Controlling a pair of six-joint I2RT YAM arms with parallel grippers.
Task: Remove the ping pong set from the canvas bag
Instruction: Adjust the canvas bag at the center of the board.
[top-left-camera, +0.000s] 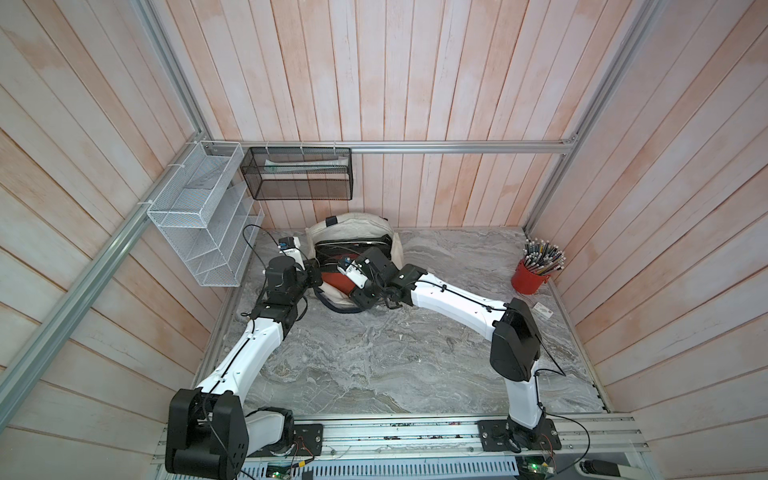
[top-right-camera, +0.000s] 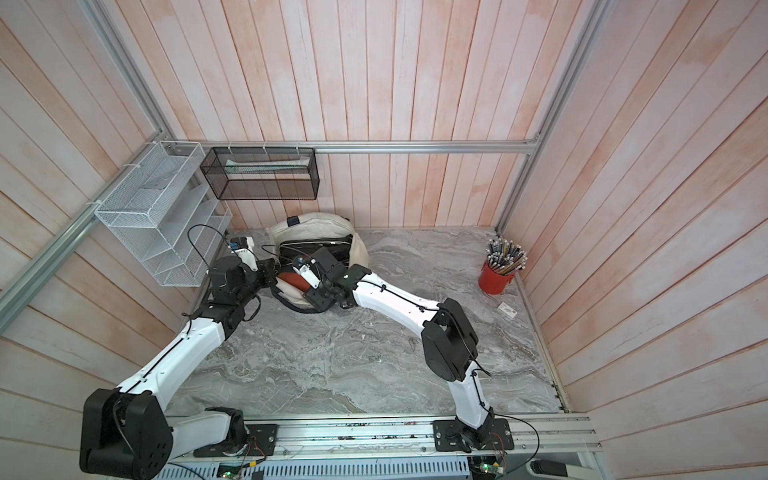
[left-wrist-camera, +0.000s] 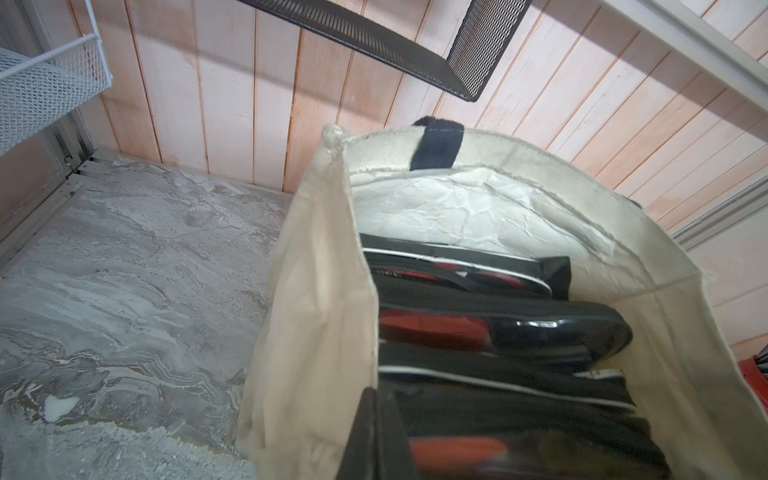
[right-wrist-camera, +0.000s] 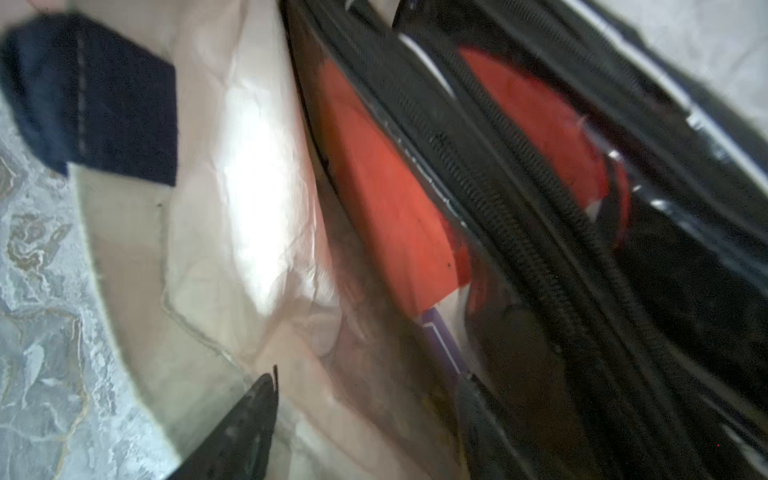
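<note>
**Canvas wall pinched, set not yet gripped**

Cream-white, the canvas bag (top-left-camera: 353, 221) sat at the back of our table (top-left-camera: 395, 353), with the ping pong set (left-wrist-camera: 498, 328), a black zipped case showing red, inside it. Our left gripper (left-wrist-camera: 374, 419) was clamped on the bag's side wall. Our right gripper (right-wrist-camera: 365, 403) hung at the bag's mouth, jaws apart, empty. We judged that those jaws could close on loose lining (right-wrist-camera: 249, 166) rather than the case, or the case could drag the bag up if the pinch slipped.

Robot test booth; aluminium framing (top-left-camera: 415, 146)
</note>
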